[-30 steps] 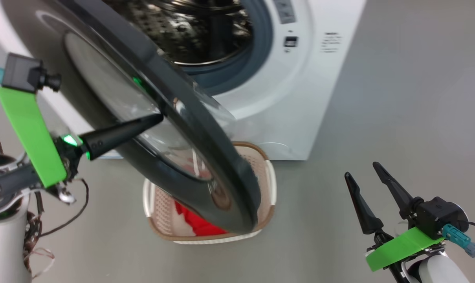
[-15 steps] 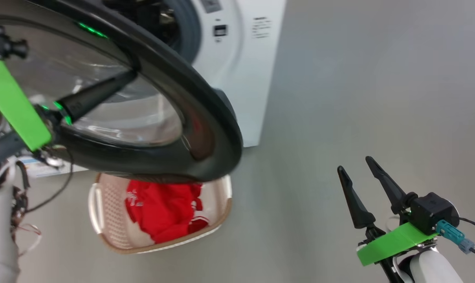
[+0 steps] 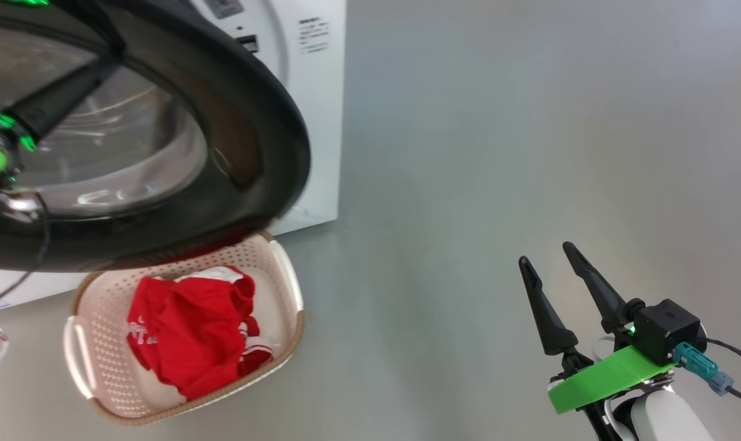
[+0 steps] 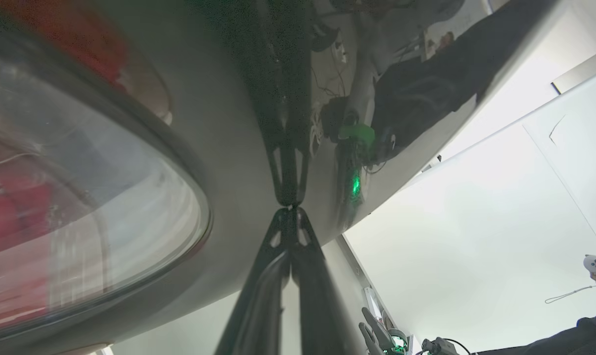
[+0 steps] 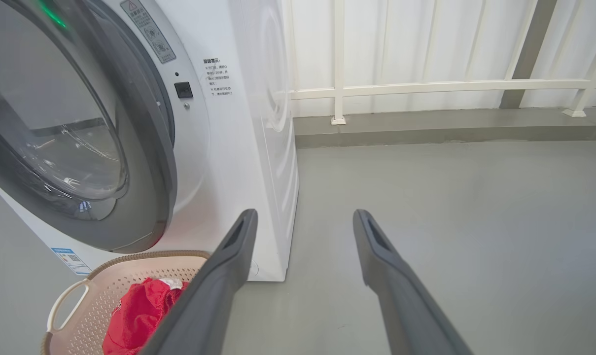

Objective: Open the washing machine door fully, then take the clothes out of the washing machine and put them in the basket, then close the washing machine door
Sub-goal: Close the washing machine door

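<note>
While my left jaws, closed tight, touch the washing machine door (image 3: 247, 122) at upper left, my right jaws gape empty at lower right. Clothes (image 3: 186, 331) lie in the basket (image 3: 100, 306), lower left.

door (image 3: 266, 141) runs off the head view's top and left, hiding the basket's (image 3: 287, 294) far rim; machine's (image 3: 324, 153) print too small to read.

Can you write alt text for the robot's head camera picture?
A washing machine's big black-rimmed door looms at upper left, the robot's shut left hand touching its rim. Below, red clothes lie in a cream basket on the grey floor; the open right hand is at lower right.
</note>
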Robot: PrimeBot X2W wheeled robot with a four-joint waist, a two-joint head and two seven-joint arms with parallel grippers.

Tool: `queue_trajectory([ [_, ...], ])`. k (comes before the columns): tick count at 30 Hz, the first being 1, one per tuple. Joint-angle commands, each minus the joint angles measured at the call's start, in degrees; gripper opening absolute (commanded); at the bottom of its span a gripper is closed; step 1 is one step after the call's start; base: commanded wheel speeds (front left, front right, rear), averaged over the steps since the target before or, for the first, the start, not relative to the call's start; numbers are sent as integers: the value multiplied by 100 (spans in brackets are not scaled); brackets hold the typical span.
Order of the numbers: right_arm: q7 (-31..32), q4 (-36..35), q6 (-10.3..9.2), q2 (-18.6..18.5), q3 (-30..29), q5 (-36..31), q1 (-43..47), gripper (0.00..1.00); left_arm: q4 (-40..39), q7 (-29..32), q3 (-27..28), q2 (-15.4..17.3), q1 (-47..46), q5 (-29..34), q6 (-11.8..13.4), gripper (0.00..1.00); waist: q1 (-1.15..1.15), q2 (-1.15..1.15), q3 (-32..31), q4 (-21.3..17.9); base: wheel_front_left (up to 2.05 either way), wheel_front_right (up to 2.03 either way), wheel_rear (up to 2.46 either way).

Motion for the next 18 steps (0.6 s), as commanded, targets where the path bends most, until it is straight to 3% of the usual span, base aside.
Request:
queue_trajectory([
  [1, -27, -156, 9, -7, 89, 33, -133, 100, -75, -124, 215, 342, -320, 81, -57, 0, 0, 0, 80, -144, 0, 0, 0],
  [10, -27, -144, 9, 49, 80, 20, -182, 100, 323, -565, 30, 476, -570, 89, -57, 0, 0, 0, 128, -264, 0, 0, 0],
  [18, -27, -138, 9, 31, 65, 19, -178, 100, 296, -695, -217, 530, -460, -70, -57, 0, 0, 0, 83, -113, 0, 0, 0],
])
